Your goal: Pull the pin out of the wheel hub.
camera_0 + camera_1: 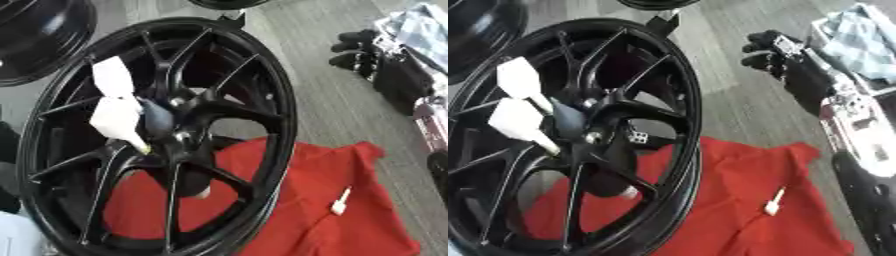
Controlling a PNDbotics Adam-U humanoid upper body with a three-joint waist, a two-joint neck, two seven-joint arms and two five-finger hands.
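While the black wheel point(157, 135) lies face up and fills the left half of both views, two white pins sit in its hub. The upper pin point(521, 82) points in from about ten o'clock of the hub centre; the lower pin point(521, 125) lies just below it at about nine o'clock, its thin tip reaching toward the hub. A third white pin point(773, 201) lies loose on the red cloth point(737, 200), at roughly four o'clock from the hub and well apart from the wheel. The cloth is spread on the grey floor under and behind the wheel's lower edge. The right hand point(773, 52) hangs at about two o'clock, well clear of the wheel, its dark fingers curled with nothing in them. No left hand shows.
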